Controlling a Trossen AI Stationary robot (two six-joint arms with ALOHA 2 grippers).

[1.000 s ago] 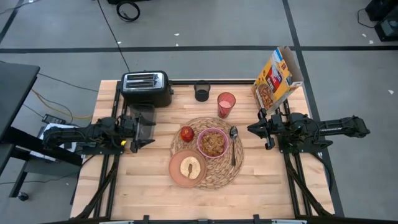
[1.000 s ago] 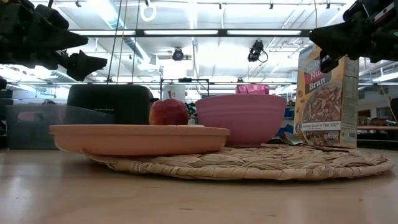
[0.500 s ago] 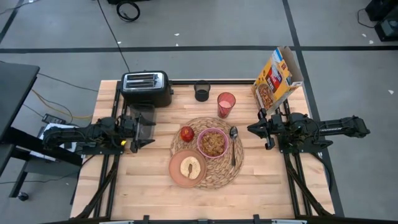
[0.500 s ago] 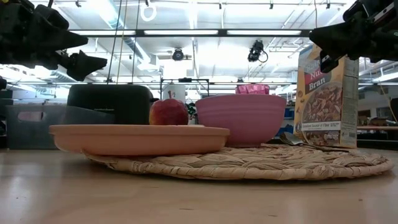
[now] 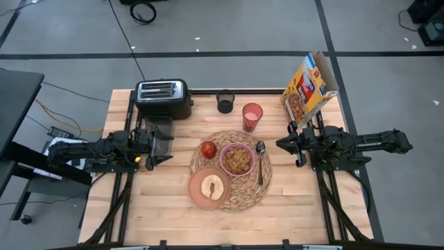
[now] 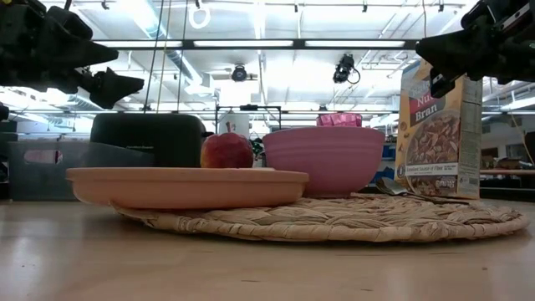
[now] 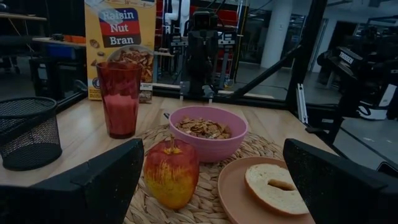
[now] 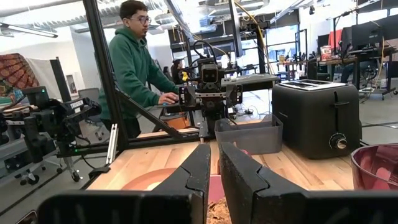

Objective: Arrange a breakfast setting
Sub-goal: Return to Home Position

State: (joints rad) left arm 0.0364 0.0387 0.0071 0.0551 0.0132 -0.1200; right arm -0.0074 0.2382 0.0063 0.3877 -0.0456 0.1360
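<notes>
Placemat (image 5: 247, 198) carries pink bowl (image 5: 223, 158) at centre, apple (image 5: 208, 148) left, plate (image 5: 196, 182) with bagel half (image 5: 211, 186) at near edge, spoon (image 5: 261, 163) right; cup (image 5: 252, 117) just off far edge. Left gripper (image 5: 165, 148) left of placemat, fingers wide apart, empty. Right gripper (image 5: 283, 144) right of placemat, fingers nearly closed, empty. Both arms still.
</notes>
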